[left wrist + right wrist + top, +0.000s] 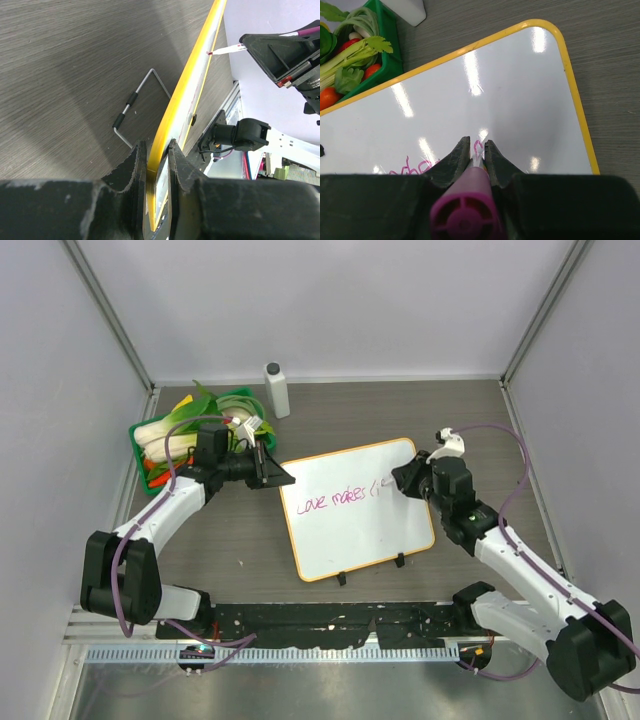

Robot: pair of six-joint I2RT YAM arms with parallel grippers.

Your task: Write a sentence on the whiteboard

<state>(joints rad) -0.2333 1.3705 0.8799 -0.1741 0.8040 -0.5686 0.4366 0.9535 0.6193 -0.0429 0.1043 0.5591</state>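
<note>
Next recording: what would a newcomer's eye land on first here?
The orange-framed whiteboard in the middle of the table, with a half-written pink cursive sentence across it, stands out first. The right gripper grips a magenta marker with its tip at the last pink stroke, while the left gripper clamps the board's far left corner. A green tray of vegetables sits at the back left.

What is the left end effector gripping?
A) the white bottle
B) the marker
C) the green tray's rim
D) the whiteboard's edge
D: in the left wrist view, the left end effector has one finger on each side of the whiteboard frame, while the magenta marker sits in the right end effector.
</note>
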